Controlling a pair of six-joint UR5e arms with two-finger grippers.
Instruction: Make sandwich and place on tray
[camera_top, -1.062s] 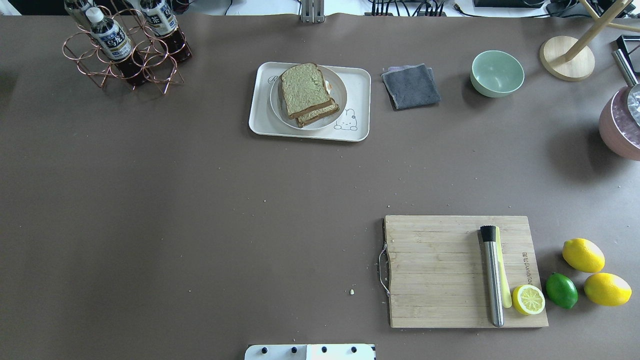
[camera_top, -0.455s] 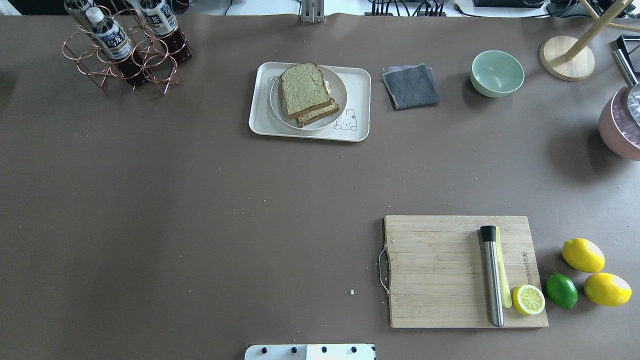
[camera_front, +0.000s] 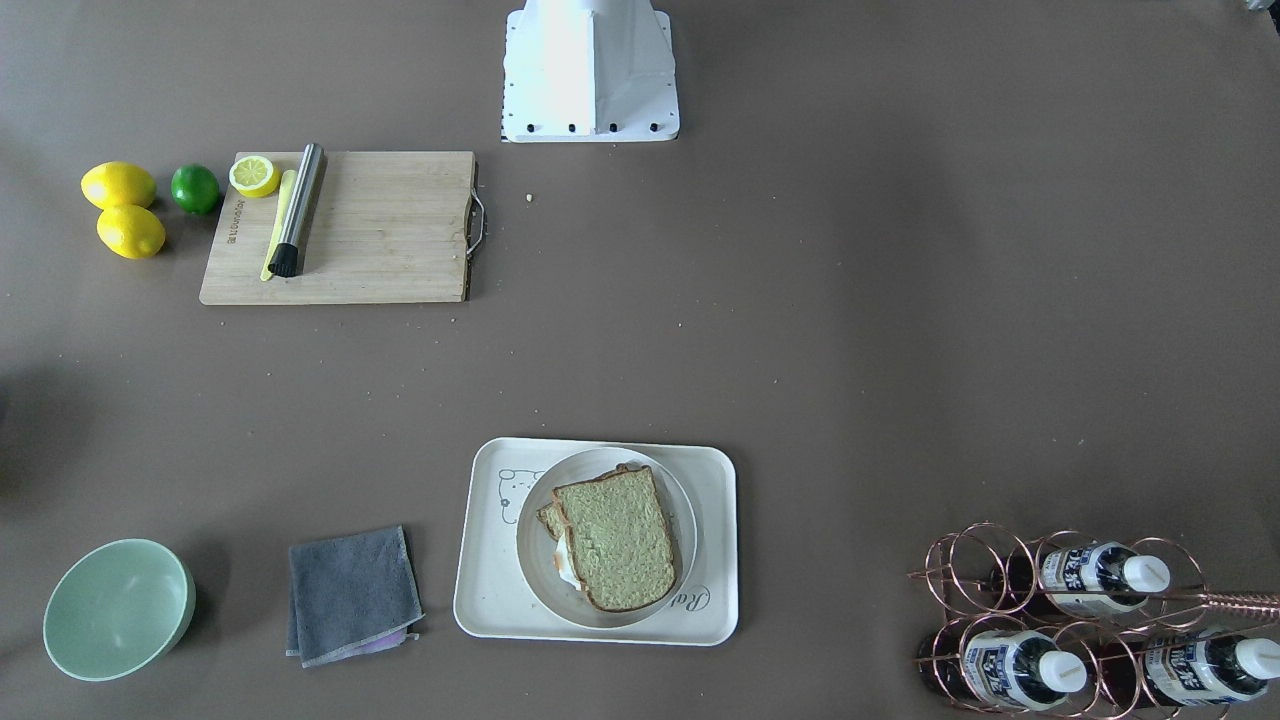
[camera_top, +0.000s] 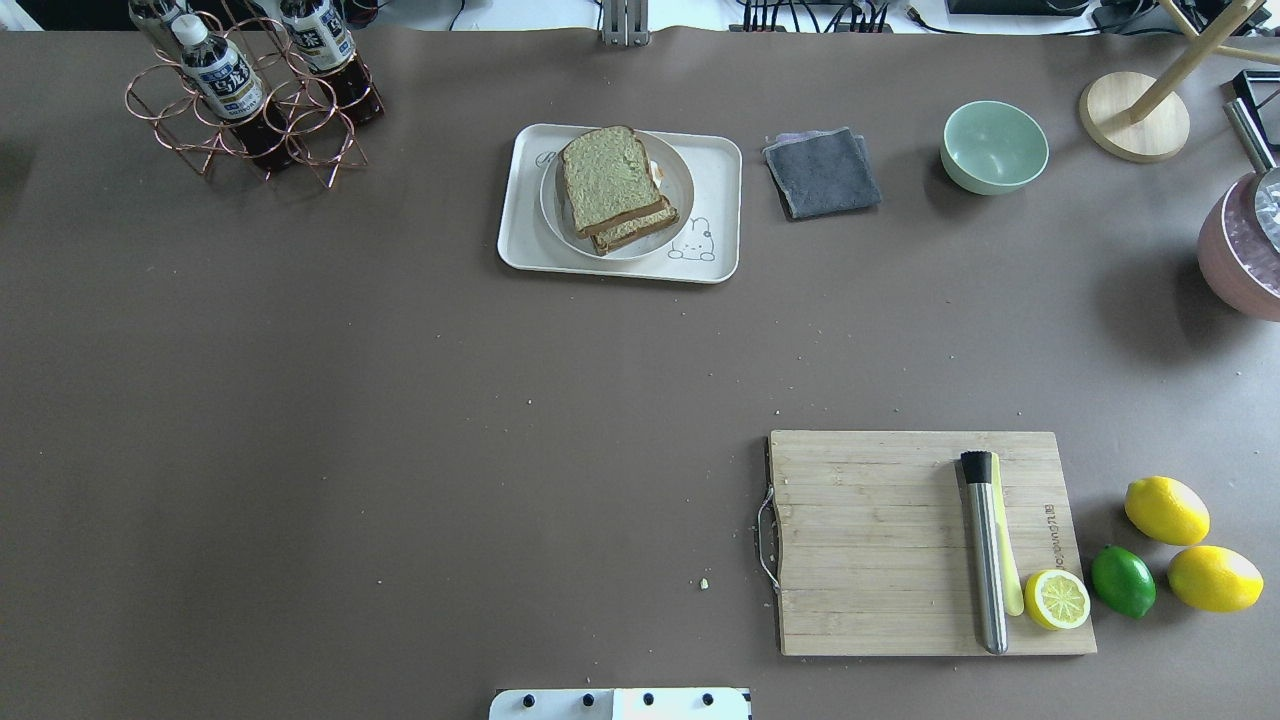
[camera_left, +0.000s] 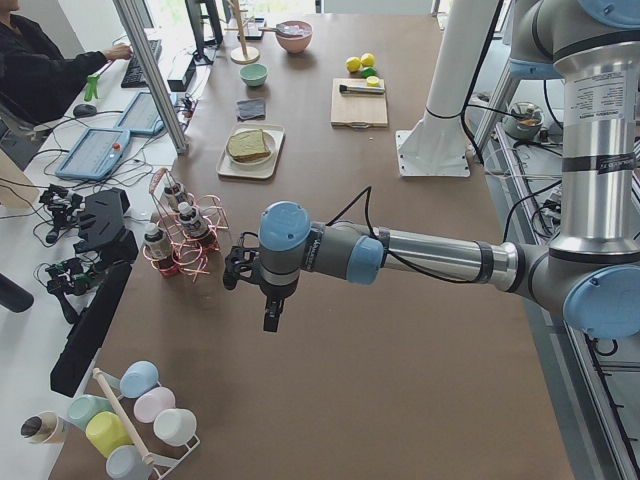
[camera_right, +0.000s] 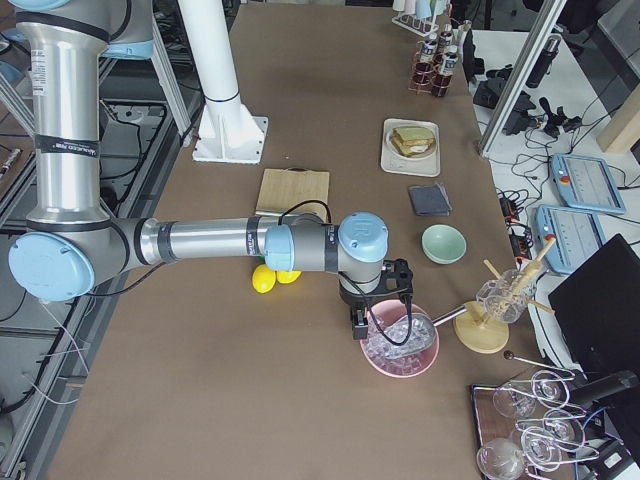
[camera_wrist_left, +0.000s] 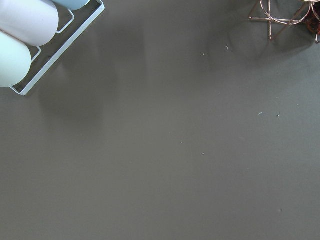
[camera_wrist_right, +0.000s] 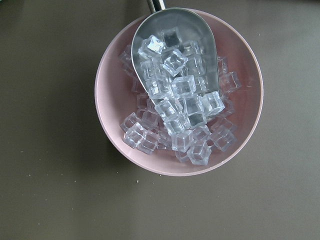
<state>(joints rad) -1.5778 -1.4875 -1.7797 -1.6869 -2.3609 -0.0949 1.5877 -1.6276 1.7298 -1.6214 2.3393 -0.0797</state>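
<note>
The sandwich (camera_top: 612, 180) rests plated on the tray (camera_top: 716, 175), far across my brown table (camera_top: 400, 400); left gripper (camera_left: 271, 317) hangs out left, right gripper (camera_right: 358, 325) out right; open or closed, I can't tell.

The left arm (camera_left: 430, 255) stretches out level, wrist bent so the left gripper (camera_left: 270, 318) points straight down. The right arm (camera_right: 210, 243) is posed likewise, right gripper (camera_right: 358, 326) hanging downward. Whether either gripper is parted or closed cannot be made out.
</note>
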